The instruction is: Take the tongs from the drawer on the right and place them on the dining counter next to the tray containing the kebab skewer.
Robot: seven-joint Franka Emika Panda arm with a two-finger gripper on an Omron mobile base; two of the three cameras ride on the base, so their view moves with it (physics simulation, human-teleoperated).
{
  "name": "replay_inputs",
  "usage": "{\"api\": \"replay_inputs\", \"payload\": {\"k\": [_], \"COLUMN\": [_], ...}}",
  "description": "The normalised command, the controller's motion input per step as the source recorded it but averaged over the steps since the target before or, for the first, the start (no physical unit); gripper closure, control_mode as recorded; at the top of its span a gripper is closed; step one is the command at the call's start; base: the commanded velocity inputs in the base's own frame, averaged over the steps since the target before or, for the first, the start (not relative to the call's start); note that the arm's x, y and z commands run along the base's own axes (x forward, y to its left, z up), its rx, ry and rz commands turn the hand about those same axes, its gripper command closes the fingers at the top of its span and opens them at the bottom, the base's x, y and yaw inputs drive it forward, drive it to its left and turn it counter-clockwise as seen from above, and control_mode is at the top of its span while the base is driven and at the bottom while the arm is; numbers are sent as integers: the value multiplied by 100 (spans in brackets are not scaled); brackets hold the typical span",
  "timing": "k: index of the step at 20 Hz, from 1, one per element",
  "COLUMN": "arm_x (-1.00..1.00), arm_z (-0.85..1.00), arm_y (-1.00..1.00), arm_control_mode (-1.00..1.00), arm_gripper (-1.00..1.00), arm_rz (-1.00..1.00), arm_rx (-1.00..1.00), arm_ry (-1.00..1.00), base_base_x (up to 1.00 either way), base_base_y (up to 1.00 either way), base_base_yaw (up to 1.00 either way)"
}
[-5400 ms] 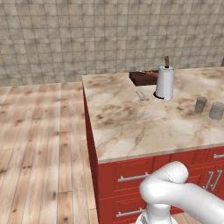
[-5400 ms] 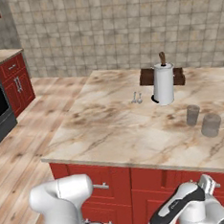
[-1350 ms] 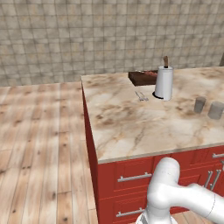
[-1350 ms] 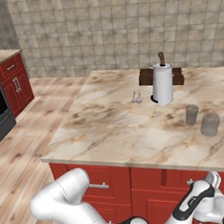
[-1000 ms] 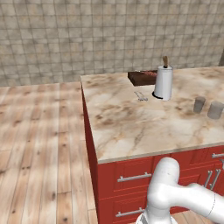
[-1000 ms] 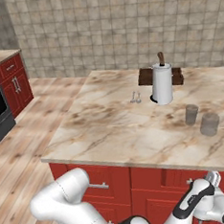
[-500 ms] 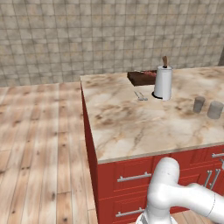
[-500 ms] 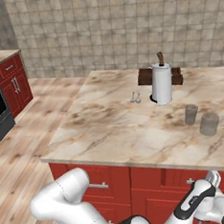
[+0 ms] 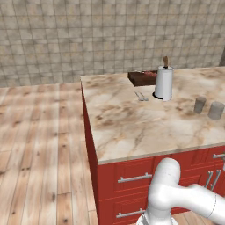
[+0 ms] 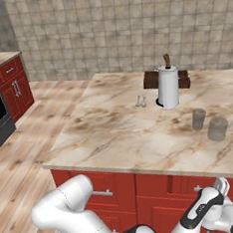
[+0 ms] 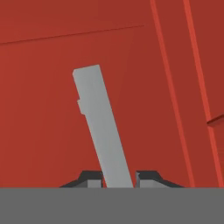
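Low at the dining counter (image 10: 140, 141), my gripper (image 11: 118, 178) pinches the grey drawer handle (image 11: 101, 127) against the red front. I'd pull straight out, no twisting; the tongs presumably lie inside, unseen. Far right, the tray (image 10: 150, 79).

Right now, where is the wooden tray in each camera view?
Left base view: tray at the dining counter's far edge, just left of and behind the paper towel roll.
Right base view: tray behind the paper towel roll, sticking out on both sides.
Hand view: faces the red cabinet front; gripper shut on a grey drawer handle.
Shared landmark: the paper towel roll.
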Motion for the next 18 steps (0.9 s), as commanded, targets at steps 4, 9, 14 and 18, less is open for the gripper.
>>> {"api": "replay_inputs", "payload": {"k": [4,9,14,18], "arm_x": [0,0,0,-13], "arm_z": [0,0,0,0], "arm_y": [0,0,0,0], "arm_control_mode": [-100,-100,-100,-100], "arm_gripper": [100,100,100,100], "arm_rz": [0,0,0,0], "arm_rx": [0,0,0,0], "arm_ry": [0,0,0,0], "base_base_x": [0,0,0,0], "base_base_y": [0,0,0,0], "base_base_yaw": [0,0,0,0]}}
